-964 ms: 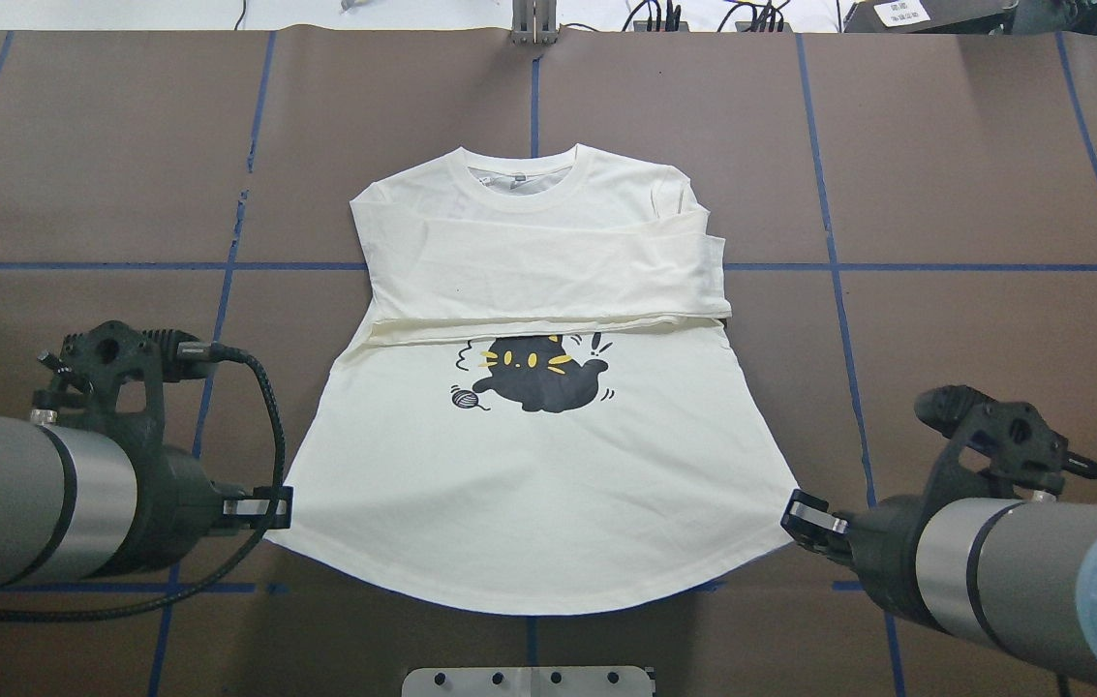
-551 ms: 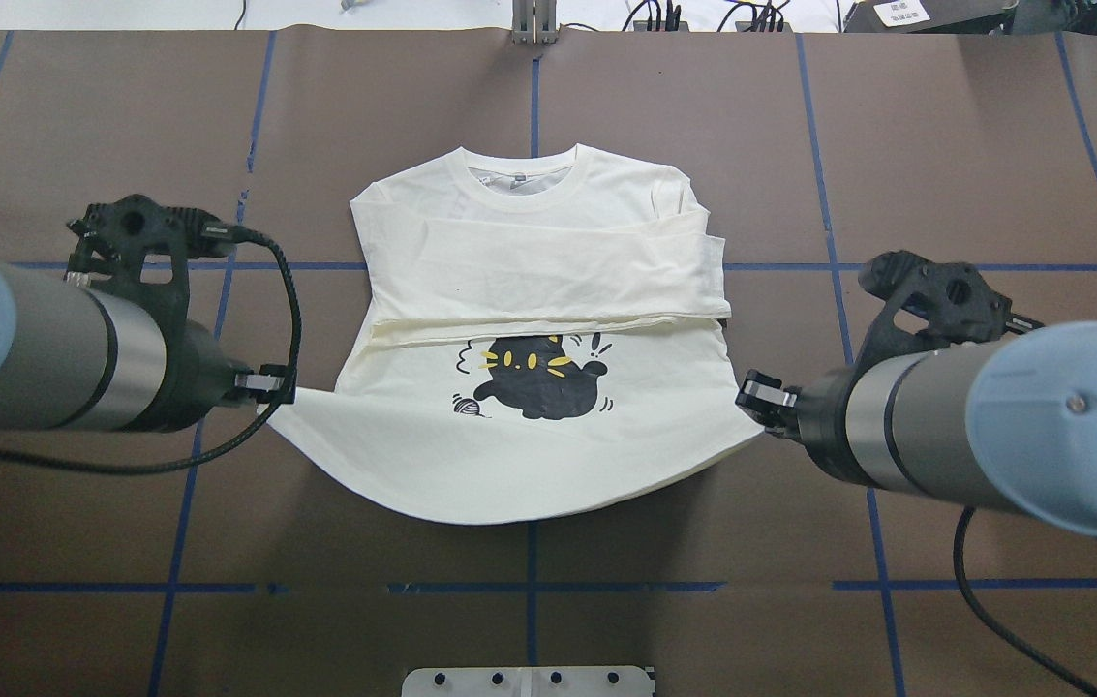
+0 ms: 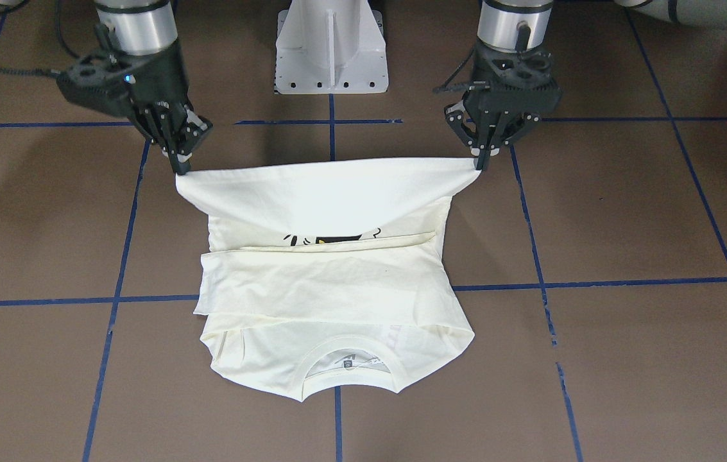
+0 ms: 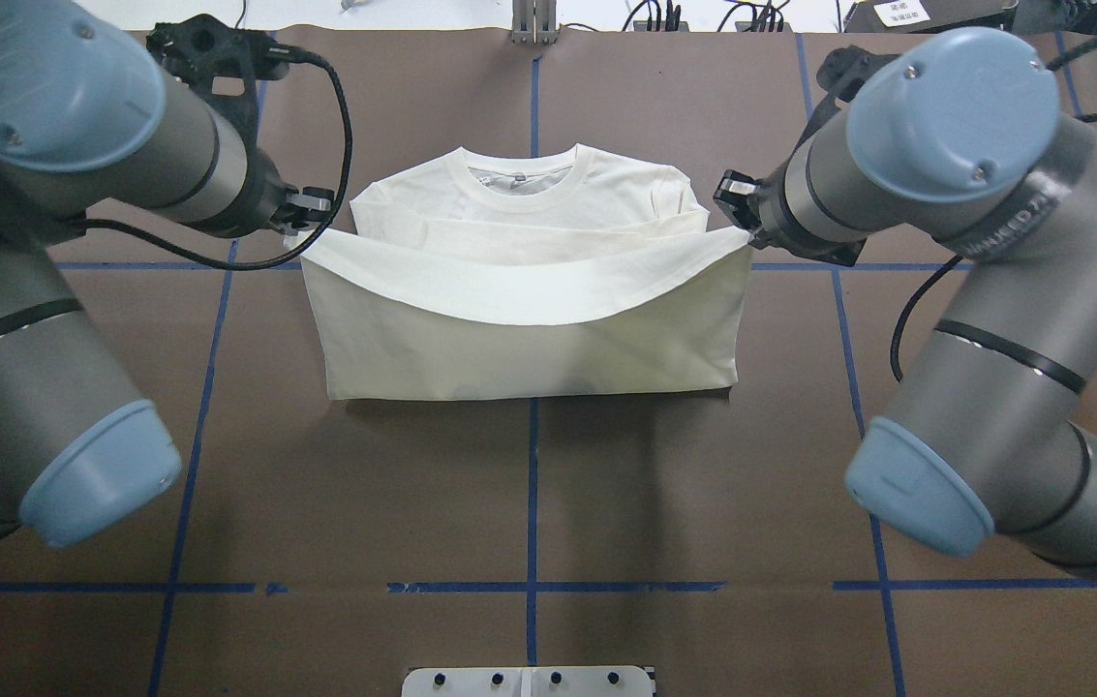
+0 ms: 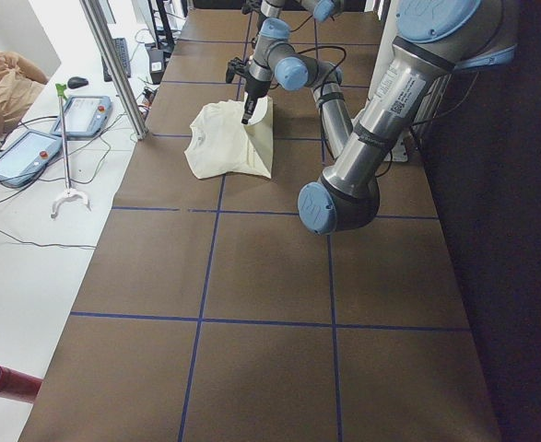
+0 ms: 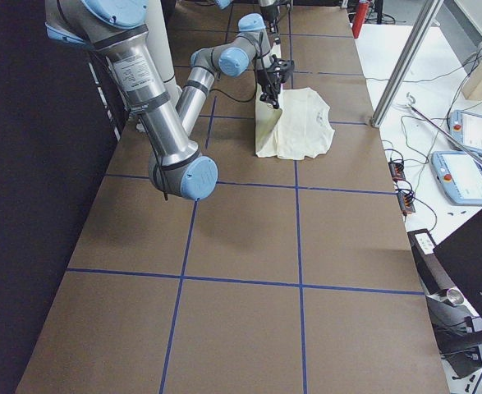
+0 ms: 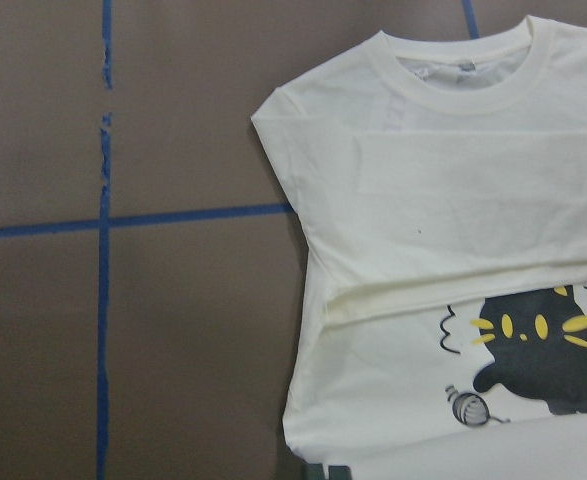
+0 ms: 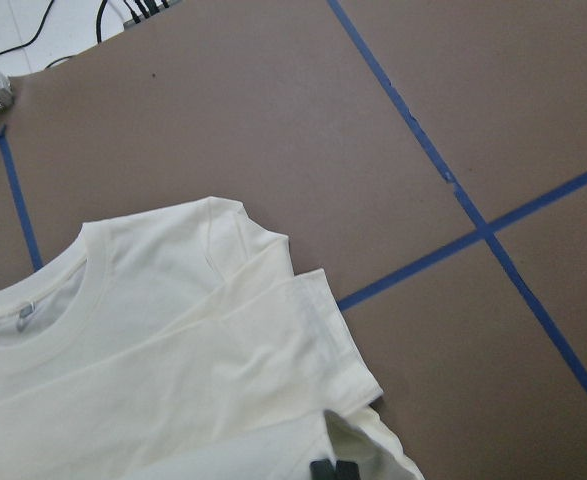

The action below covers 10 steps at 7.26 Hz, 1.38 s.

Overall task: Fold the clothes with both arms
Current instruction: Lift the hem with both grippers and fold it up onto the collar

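Hem fold: cream-white long-sleeved T-shirt (image 4: 529, 358) on brown desk (image 4: 529, 484).
The grey-metal left arm (image 4: 122, 145) and right arm (image 4: 945, 126) each hold one hem (image 4: 529, 312) corner pinched in their jaws, above the folded sleeves (image 4: 529, 244).

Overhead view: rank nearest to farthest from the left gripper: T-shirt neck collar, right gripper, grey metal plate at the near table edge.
1. The ribbed neck collar of the cream-white T-shirt, just right of the black left gripper.
2. The black right gripper, across the shirt at the opposite hem corner.
3. The grey metal plate with bolt holes, bottom centre, near edge.
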Motion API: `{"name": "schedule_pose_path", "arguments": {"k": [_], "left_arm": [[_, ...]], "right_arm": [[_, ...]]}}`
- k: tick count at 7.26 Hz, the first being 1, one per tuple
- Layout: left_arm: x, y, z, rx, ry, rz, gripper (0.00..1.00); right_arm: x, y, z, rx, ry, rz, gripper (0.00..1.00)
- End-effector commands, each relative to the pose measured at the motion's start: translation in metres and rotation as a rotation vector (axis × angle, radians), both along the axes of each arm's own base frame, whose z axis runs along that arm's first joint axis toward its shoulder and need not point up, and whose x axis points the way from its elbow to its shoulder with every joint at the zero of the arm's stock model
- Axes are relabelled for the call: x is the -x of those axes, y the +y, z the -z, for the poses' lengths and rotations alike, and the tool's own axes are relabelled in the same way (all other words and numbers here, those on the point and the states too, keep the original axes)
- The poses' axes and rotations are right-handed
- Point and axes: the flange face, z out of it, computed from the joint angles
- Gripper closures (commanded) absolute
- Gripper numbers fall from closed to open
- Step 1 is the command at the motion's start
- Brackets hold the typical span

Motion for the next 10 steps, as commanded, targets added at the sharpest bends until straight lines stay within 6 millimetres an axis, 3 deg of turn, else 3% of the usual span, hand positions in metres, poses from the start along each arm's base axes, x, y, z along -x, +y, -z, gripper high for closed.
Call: {"name": "schedule_pose_path", "arguments": {"k": [1, 3, 5, 7, 10], "left_arm": [[-0.037, -0.064, -0.024, -0.007, -0.005, 0.035, 1.00], [-0.082, -0.117, -0.069, -0.015, -0.009, 0.043, 1.00], [-0.091, -0.156, -0.110, -0.050, -0.038, 0.070, 1.00], [-0.095, -0.170, -0.124, -0.044, -0.068, 0.063, 1.00], [-0.107, -0.169, -0.133, -0.032, -0.080, 0.050, 1.00]], "right_arm": [[0.028, -0.077, -0.029, -0.012, 0.024, -0.028, 1.00], [0.080, -0.137, -0.060, -0.014, 0.030, -0.036, 1.00], [0.098, -0.166, -0.104, -0.024, 0.038, -0.044, 1.00], [0.105, -0.166, -0.117, -0.012, 0.056, -0.038, 1.00], [0.111, -0.161, -0.125, -0.004, 0.063, -0.028, 1.00]]}}
